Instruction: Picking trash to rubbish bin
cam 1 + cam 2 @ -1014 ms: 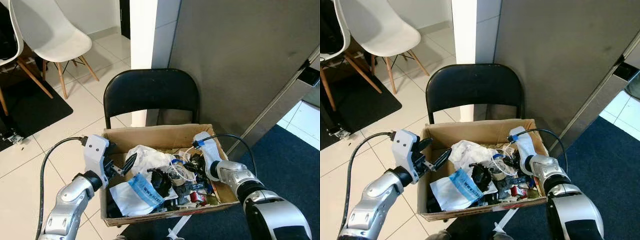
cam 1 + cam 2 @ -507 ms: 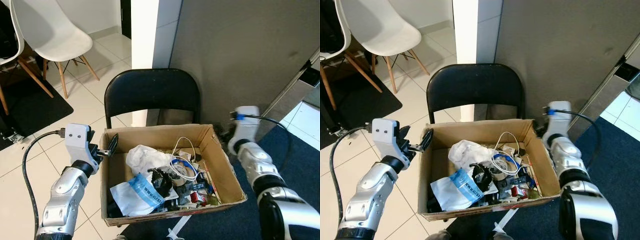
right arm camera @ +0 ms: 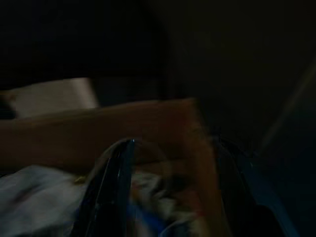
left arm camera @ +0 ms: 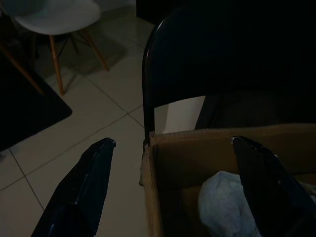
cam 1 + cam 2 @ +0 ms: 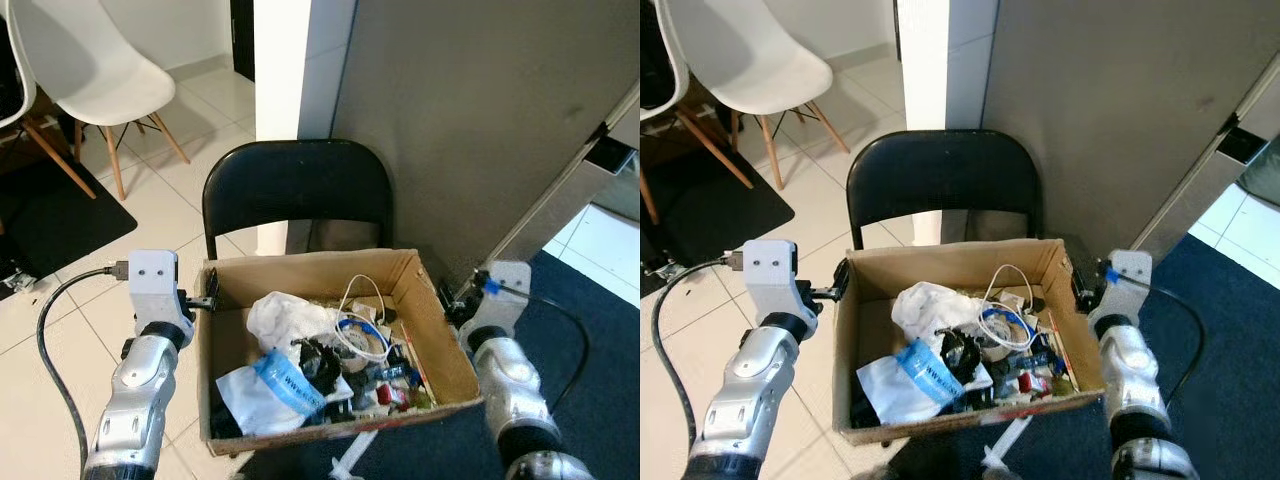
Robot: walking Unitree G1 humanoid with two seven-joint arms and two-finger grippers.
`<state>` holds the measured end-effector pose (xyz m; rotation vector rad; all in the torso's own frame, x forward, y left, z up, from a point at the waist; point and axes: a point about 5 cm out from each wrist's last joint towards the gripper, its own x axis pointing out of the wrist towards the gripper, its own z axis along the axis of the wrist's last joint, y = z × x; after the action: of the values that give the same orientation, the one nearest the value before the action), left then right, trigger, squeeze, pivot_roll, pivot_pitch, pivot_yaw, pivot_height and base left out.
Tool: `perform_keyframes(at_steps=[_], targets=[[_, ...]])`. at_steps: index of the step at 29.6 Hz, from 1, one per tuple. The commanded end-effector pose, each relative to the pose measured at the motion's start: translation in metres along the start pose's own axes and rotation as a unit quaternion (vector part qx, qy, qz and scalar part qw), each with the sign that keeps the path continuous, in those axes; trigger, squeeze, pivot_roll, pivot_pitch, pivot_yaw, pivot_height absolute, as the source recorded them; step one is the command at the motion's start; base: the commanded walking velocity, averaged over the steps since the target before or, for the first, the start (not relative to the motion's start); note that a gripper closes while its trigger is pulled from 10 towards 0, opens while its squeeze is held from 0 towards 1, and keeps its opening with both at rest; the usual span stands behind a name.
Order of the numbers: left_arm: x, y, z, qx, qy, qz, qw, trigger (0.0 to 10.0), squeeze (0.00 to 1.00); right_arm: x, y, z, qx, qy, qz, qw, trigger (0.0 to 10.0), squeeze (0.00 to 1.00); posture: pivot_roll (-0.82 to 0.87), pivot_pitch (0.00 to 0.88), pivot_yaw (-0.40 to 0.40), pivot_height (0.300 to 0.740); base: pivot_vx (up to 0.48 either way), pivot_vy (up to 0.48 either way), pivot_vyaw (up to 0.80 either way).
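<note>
left eye view: cardboard box full of trash sits on black folding chair. left gripper spread wide, straddling box's left wall; right gripper likewise spread across the right wall, fingers empty.

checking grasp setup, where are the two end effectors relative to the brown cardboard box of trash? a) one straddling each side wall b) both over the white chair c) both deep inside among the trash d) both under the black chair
a: the left end effector straddles the brown cardboard box's left wall and the right end effector its right wall.
</note>
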<state>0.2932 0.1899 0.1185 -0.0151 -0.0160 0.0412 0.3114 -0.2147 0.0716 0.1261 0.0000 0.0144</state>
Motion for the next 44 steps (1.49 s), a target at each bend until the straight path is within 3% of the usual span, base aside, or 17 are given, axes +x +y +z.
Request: perform_keyframes(at_steps=[1, 10, 18, 23, 24, 26, 32, 38, 44], targets=[[-0.003, -0.005, -0.006, 0.004, 0.006, -0.007, 1.000, 10.0, 0.00, -0.001, 0.002, 0.001, 0.010, -0.001, 0.019, 1.000, 10.0, 0.00, 0.04, 0.074, -0.068, 0.740, 0.000, 0.000, 0.00], [-0.011, 0.004, -0.017, 0.016, 0.015, 0.022, 1.000, 10.0, 0.00, -0.019, 0.015, -0.018, 0.017, 0.031, 0.070, 0.997, 10.0, 0.00, 0.04, 0.069, -0.061, 0.740, 0.000, 0.000, 0.00], [-0.005, -0.001, -0.016, 0.020, 0.018, 0.008, 1.000, 10.0, 0.00, -0.024, 0.012, -0.019, 0.032, 0.033, 0.051, 0.998, 10.0, 0.00, 0.04, 0.065, -0.037, 0.740, 0.000, 0.000, 0.00], [0.002, -0.007, -0.010, 0.017, 0.012, -0.006, 1.000, 10.0, 0.00, -0.027, 0.006, -0.021, 0.046, 0.035, 0.029, 0.998, 10.0, 0.00, 0.07, 0.085, 0.020, 0.740, 0.000, 0.000, 0.00], [0.003, -0.007, -0.009, 0.022, 0.012, -0.016, 1.000, 10.0, 0.00, -0.029, 0.006, -0.023, 0.051, 0.036, 0.025, 0.998, 10.0, 0.00, 0.08, 0.082, 0.063, 0.740, 0.000, 0.000, 0.00], [0.003, -0.007, -0.009, 0.022, 0.012, -0.016, 1.000, 10.0, 0.00, -0.029, 0.006, -0.023, 0.051, 0.036, 0.025, 0.998, 10.0, 0.00, 0.08, 0.082, 0.063, 0.740, 0.000, 0.000, 0.00], [0.007, 0.007, -0.009, 0.032, 0.014, -0.011, 0.999, 10.0, 0.00, -0.039, 0.012, -0.028, 0.067, 0.036, 0.018, 0.997, 10.0, 0.00, 0.07, 0.092, 0.100, 0.740, 0.000, 0.000, 0.00], [0.006, 0.015, -0.008, 0.020, -0.002, 0.005, 1.000, 10.0, 0.00, -0.039, 0.016, -0.029, 0.057, 0.036, 0.022, 0.997, 10.0, 0.00, 0.07, 0.099, 0.101, 0.740, 0.000, 0.000, 0.00], [0.005, 0.021, -0.007, 0.011, -0.013, 0.008, 1.000, 10.0, 0.00, -0.035, 0.009, -0.020, 0.028, 0.022, 0.028, 0.999, 10.0, 0.00, 0.06, 0.102, 0.078, 0.740, 0.000, 0.000, 0.00]])
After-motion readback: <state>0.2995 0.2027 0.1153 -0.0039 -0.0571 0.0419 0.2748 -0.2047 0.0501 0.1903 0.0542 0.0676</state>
